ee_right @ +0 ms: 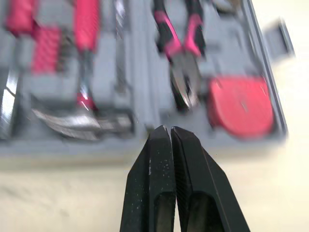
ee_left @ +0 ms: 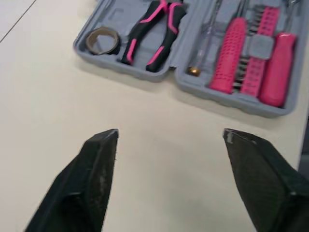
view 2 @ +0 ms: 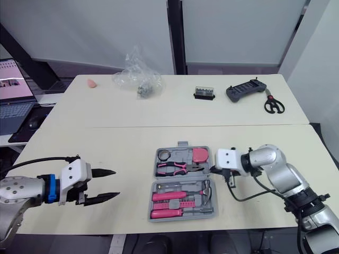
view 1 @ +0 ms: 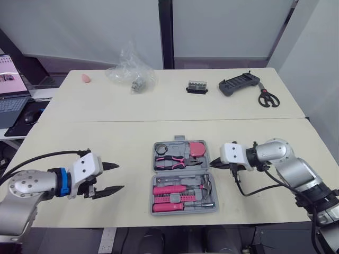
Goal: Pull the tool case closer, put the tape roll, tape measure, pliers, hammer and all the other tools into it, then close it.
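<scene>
1. The tool case [view 1: 175, 171] is lying wide open, both halves flat, at the lower centre of the head view on the near worktop [view 1: 79, 137].
2. Its upper half is holding the tape roll [view 1: 161, 150], the pliers [view 1: 170, 161] and the red tape measure [view 1: 197, 149]. The lower half is carrying the pink-handled drivers [view 1: 169, 189] and the hammer [view 1: 205, 183]. By my reading only the closing is left.
3. The right tool [view 1: 213, 163] is sitting at the case's right edge, by the ridge between the halves. Its fingers are pressing together and gripping nothing. Whether it is touching the wall, I cannot tell.
4. The left tool [view 1: 120, 177] is hovering at lower left, well apart from the case, spread wide and empty.
5. Further off, along the top of the frame, scissors [view 1: 268, 98], a black controller [view 1: 239, 84] and a crumpled plastic bag [view 1: 130, 71] are lying on the far worktop.
6. Risk: with nothing bracing the left side, a push from the pinched right tool is likely to slide or spin the case instead of folding it.
7. Risk: if a half is swinging over quickly, the pliers or tape measure may be tipping out of their recesses and jamming the shut.
8. The right wrist view is showing the fingers [ee_right: 154, 159] meeting with no gap. The head views are leaving that unclear, but they are giving the left tool's distance from the case.
9. The left wrist view is showing bare worktop between its spread fingers [ee_left: 96, 164].
</scene>
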Controlling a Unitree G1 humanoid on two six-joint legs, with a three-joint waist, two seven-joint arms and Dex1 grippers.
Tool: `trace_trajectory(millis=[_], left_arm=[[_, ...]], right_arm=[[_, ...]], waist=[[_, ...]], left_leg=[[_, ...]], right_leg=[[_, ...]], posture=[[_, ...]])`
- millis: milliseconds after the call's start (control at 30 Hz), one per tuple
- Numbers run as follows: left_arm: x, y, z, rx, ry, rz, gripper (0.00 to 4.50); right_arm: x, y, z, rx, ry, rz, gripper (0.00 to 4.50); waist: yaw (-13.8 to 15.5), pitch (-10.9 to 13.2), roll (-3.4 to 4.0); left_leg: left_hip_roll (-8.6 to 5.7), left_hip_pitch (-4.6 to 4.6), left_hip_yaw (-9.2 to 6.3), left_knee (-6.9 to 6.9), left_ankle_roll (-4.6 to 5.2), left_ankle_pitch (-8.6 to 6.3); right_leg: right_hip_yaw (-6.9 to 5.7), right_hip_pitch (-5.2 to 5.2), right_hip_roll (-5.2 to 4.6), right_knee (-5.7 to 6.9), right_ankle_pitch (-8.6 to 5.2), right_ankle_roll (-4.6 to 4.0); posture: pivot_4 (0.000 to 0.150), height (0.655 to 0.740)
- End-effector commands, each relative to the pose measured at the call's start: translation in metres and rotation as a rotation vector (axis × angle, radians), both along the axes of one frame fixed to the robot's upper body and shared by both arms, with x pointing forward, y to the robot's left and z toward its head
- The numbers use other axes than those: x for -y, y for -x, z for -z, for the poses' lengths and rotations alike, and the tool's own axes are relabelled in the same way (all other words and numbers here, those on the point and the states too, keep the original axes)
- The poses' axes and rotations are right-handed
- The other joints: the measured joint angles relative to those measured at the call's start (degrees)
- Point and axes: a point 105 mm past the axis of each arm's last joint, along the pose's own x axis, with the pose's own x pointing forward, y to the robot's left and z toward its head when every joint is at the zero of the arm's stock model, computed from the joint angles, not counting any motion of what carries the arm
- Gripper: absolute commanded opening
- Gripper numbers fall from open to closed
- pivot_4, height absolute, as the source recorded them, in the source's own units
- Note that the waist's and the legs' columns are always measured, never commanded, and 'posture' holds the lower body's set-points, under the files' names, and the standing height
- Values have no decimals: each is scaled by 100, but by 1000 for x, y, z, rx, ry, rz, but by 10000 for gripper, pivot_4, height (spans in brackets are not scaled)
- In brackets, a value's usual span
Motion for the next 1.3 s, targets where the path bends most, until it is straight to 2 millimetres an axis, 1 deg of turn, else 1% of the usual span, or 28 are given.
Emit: trace_trajectory(millis=[33, 233, 267, 467, 533, 600, 733, 1033, 1200, 1300], left_arm=[[7, -6, 13, 12, -38, 8, 20751], [18, -19, 25, 5, -47, -7, 1842], [21, -19, 28, -1, -50, -4, 621], [44, -22, 42, -34, -24, 19, 621], [60, -23, 48, -38, -16, 58, 621], [75, -27, 50, -34, 10, 75, 621], [93, -33, 51, -30, 36, 104, 621], [116, -33, 49, -35, 52, 203, 621], [121, -27, 51, -46, 43, 244, 621], [122, -23, 53, -54, 42, 252, 621]], right_arm=[[3, -10, 4, 38, 17, 18, 0], [3, -11, 17, 33, 58, -2, 0], [1, -11, 19, 31, 59, -7, 0], [-12, -8, 26, 14, 53, -37, 0], [-16, -4, 30, -2, 57, -55, 0], [-21, -2, 30, -7, 50, -65, 0], [-27, 2, 31, -24, 39, -75, 0], [-30, 11, 32, -48, 22, -70, 0], [-32, 24, 31, -67, 10, -76, 0], [-32, 29, 30, -70, 3, -66, 0]], waist=[[-19, 0, 0], [-20, 1, 1], [-23, 1, 2], [-31, 1, 2], [-28, 1, 2], [-12, 0, 1], [5, 0, 1], [29, -1, 4], [27, -2, 5], [16, -3, 6]], left_leg=[[0, 0, 1, 0, 0, 0], [0, -2, 0, 4, -1, 1], [0, -1, -1, 5, -1, 1], [-1, -2, -1, 9, -24, 14], [-1, -3, -2, 11, -28, 16], [-2, -4, -3, 17, -28, 16], [-4, -14, -8, 39, -28, 16], [-7, -31, -13, 62, -29, 16], [-10, -35, -12, 66, -29, 16], [-10, -36, -12, 66, -29, 16]], right_leg=[[1, -1, 0, 1, 0, 0], [1, -1, -1, 4, 0, 0], [1, 0, 0, 5, 0, 0], [1, 0, -1, 6, 0, 0], [1, 0, -1, 7, 0, 1], [0, 2, -1, 9, 1, 1], [-4, 1, 0, 14, 1, 2], [-8, 3, -2, 14, 5, 8], [-6, 3, -4, 12, 6, 10], [-5, 3, -4, 12, 6, 10]], posture=[[1500, 7400], [1500, 7400], [1500, 7400], [1500, 7400], [1500, 7400], [1500, 7400], [1500, 7400], [1500, 7400], [1500, 7400], [1500, 7400]])
